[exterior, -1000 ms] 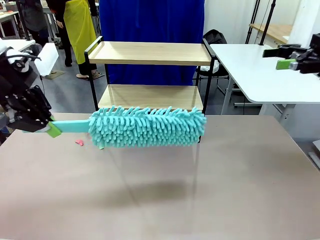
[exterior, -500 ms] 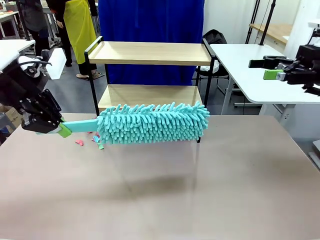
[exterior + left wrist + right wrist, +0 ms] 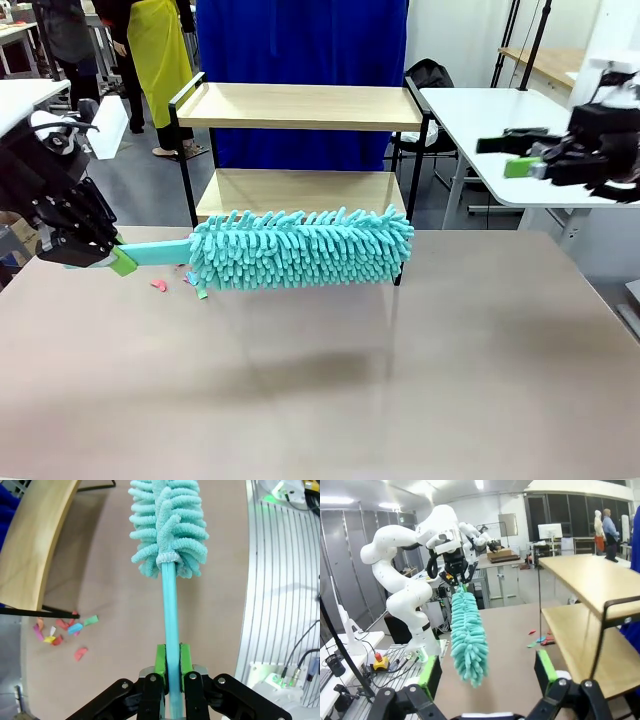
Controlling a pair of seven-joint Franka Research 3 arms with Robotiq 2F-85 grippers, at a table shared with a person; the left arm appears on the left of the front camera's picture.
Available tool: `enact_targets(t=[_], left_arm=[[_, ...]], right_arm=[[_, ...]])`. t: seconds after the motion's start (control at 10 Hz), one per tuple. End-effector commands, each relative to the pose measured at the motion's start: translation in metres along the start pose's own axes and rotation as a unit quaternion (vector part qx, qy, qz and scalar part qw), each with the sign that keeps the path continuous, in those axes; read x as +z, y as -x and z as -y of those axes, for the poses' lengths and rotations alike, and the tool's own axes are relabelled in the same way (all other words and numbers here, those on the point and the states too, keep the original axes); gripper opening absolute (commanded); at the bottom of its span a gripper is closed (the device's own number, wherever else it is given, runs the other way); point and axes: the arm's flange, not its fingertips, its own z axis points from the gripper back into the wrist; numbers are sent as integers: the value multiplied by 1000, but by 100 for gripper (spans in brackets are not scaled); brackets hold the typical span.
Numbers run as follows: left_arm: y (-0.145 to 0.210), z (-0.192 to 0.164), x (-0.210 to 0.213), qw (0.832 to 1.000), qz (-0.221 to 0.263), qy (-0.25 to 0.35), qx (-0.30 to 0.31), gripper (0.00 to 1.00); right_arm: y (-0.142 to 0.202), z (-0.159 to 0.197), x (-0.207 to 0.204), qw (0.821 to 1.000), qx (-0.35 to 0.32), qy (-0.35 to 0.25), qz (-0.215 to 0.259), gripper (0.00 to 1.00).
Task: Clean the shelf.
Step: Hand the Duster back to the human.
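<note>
Shelf at 12 o'clock on the worktop: two pale wood boards, thin black frame. Duster hides its lower front edge. Left fingers clamp the duster handle; right fingers spread, empty.

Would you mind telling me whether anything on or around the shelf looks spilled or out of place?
Yes: small coloured paper scraps lie scattered on the brown table beside the shelf's near left leg, just under the duster held by the left gripper. Both shelf boards look bare.
</note>
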Motion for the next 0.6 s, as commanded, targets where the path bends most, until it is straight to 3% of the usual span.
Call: enact_targets(t=[0.0,0.5], left_arm=[[-1,1,3,1000,11,4,-4,13],[-1,1,3,1000,11,4,-4,13]], right_arm=[[15,-3,-43,1000,-20,-12,-7,100],[68,-2,-93,999,-20,-24,-8,100]])
